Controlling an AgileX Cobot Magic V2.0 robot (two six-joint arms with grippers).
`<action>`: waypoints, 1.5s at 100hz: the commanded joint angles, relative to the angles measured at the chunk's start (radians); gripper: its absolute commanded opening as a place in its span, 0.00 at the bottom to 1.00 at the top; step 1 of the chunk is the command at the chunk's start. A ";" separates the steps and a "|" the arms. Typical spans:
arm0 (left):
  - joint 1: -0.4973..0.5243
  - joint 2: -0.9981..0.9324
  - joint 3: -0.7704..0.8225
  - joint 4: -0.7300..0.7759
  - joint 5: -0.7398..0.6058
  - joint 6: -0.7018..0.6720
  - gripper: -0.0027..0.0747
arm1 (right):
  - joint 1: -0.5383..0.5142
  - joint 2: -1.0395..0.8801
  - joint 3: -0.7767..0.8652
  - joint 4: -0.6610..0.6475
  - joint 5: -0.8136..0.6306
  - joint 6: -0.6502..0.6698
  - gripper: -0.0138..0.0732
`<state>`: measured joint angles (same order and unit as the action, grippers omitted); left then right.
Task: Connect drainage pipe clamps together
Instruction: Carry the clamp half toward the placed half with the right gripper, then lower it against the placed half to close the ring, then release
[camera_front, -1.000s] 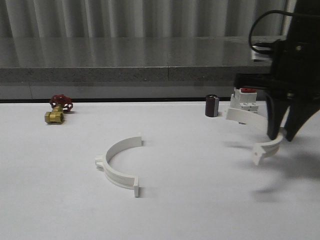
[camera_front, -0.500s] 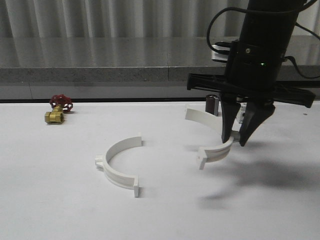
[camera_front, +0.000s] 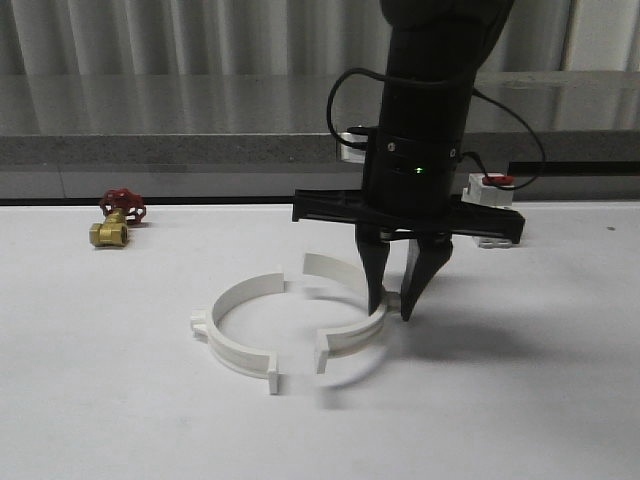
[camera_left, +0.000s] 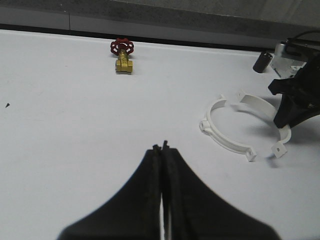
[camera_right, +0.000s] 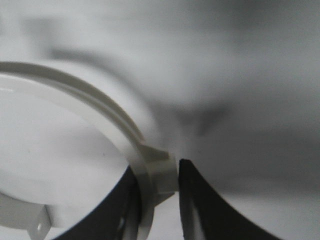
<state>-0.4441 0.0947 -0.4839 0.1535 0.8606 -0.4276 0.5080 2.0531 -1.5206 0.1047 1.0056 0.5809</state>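
Note:
One white half-ring drainage pipe clamp (camera_front: 232, 322) lies flat on the white table, its open side facing right. The other clamp half (camera_front: 352, 340) hangs just above the table beside it, open side facing left, its end tabs a small gap from the first half's tabs. My right gripper (camera_front: 392, 305) points straight down, shut on this half at its outer lug (camera_right: 162, 172). Both halves, the lying one (camera_left: 222, 131) and the held one (camera_left: 264, 107), show in the left wrist view. My left gripper (camera_left: 161, 147) is shut on nothing, well short of them.
A brass valve with a red handle (camera_front: 118, 220) sits at the back left. A white breaker with a red switch (camera_front: 492, 196) stands at the back right behind my right arm, with a small dark cylinder (camera_left: 261, 61) next to it. A grey ledge runs behind the table.
My right arm has swung left from the table's right side, carrying its clamp half up beside the lying half. The lying half has not moved.

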 joint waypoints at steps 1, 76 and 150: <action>0.000 0.011 -0.026 0.008 -0.070 -0.007 0.01 | 0.008 -0.049 -0.036 -0.016 -0.011 0.022 0.30; 0.000 0.011 -0.026 0.008 -0.070 -0.007 0.01 | 0.048 0.017 -0.066 -0.059 -0.073 0.094 0.31; 0.000 0.011 -0.026 0.008 -0.070 -0.007 0.01 | 0.022 -0.194 0.004 -0.086 -0.037 -0.360 0.51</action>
<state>-0.4441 0.0947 -0.4839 0.1535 0.8606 -0.4276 0.5508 1.9649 -1.5184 0.0199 0.9635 0.3479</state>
